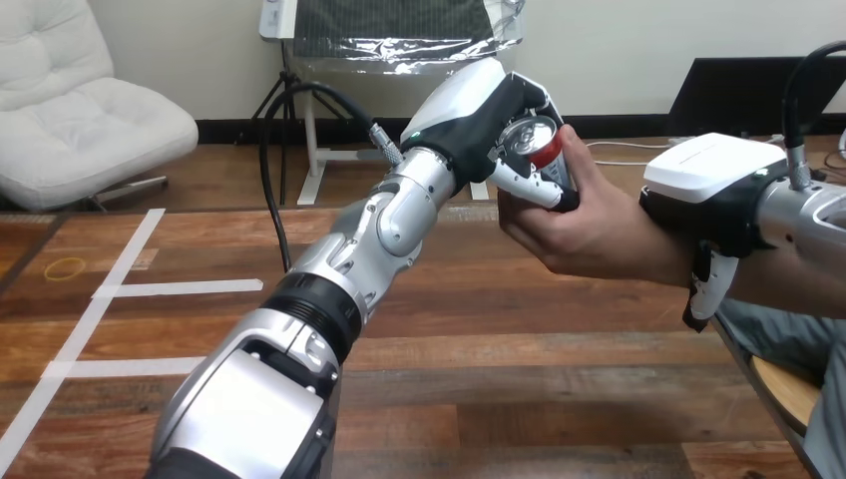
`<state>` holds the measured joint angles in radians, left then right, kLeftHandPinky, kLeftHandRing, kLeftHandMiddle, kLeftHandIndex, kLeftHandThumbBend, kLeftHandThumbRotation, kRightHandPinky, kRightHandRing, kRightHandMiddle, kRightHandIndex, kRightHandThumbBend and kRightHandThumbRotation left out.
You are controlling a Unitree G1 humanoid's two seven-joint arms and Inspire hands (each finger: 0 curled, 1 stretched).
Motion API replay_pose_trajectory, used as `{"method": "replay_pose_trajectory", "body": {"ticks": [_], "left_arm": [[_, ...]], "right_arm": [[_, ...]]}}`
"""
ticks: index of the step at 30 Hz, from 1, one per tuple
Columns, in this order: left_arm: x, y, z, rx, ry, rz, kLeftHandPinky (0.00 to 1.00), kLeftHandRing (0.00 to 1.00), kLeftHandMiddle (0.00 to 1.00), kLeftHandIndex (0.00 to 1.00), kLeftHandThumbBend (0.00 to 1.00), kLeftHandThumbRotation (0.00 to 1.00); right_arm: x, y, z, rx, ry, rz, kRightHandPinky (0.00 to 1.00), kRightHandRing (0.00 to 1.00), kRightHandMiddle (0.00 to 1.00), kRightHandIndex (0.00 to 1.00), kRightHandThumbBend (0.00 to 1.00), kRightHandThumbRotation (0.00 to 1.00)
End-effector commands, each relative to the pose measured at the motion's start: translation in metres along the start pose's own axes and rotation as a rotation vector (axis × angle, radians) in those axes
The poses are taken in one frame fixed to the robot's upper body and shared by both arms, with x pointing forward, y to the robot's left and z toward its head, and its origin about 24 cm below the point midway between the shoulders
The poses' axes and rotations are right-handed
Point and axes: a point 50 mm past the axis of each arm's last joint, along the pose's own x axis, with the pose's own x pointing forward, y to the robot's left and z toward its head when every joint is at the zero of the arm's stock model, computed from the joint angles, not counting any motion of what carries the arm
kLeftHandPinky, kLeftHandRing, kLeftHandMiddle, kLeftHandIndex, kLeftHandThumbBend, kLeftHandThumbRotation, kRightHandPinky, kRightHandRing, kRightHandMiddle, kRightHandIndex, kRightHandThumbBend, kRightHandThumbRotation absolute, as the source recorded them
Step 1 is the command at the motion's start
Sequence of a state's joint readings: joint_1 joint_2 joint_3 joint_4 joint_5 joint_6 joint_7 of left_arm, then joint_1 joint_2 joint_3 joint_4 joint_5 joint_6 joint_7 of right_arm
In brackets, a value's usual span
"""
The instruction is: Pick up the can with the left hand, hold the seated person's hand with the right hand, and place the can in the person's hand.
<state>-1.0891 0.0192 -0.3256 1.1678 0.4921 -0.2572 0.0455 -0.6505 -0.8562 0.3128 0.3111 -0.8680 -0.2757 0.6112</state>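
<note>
Nearest lens, left arm (329, 289): rises from bottom edge up and to the right, well above tabletop (499, 399), so as to carry its load across to the person at the right side. Tabletop bears nothing of the task; can is off it, in the air.

Person's forearm (788, 284): enters from right edge, roughly level, over tabletop's right side.

Person's hand (574, 235): thumb up along can's right side, palm and fingers cupped below and behind it. Posed to receive.

Right hand (710, 180): rests on top of person's wrist (653, 254), thumb hooked down its near side; far-side fingers hidden. Judged: clasps the wrist to steady the receiving hand for the delivery.

Left hand (479, 110): curled round can, one finger crossing can's front, palm behind. Shares the can with person's hand, both on it at once.

Can (534, 140): silver-white body with red band, silver top, tilted with top toward camera, caught between left hand and person's hand.

Judged: handover step, late in task. Left to do: open left hand once person's grip is sure. Risk: too early a release, and can drops to tabletop.
</note>
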Motion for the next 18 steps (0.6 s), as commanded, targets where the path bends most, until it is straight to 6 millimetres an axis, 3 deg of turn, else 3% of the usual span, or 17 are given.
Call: {"method": "replay_pose_trajectory", "body": {"ticks": [1, 8, 18], "left_arm": [[0.0103, 0.0287, 0.0263, 0.078, -0.068, 0.031, 0.46, 0.5, 0.54, 0.53, 0.68, 0.0], [0.0104, 0.0289, 0.0239, 0.085, -0.048, 0.006, 0.51, 0.55, 0.58, 0.57, 0.69, 0.0], [0.0095, 0.0292, 0.02, 0.091, -0.035, -0.005, 0.5, 0.56, 0.6, 0.61, 0.67, 0.0]], "right_arm": [[-0.0162, -0.0475, -0.0156, -0.04, 0.062, -0.138, 0.54, 0.66, 0.73, 0.74, 0.88, 0.15], [-0.0174, -0.0435, -0.0172, -0.024, 0.053, -0.14, 0.66, 0.77, 0.83, 0.82, 0.89, 0.14], [-0.0198, -0.0385, -0.0195, -0.01, 0.056, -0.123, 0.78, 0.88, 0.92, 0.9, 0.88, 0.18]]}}
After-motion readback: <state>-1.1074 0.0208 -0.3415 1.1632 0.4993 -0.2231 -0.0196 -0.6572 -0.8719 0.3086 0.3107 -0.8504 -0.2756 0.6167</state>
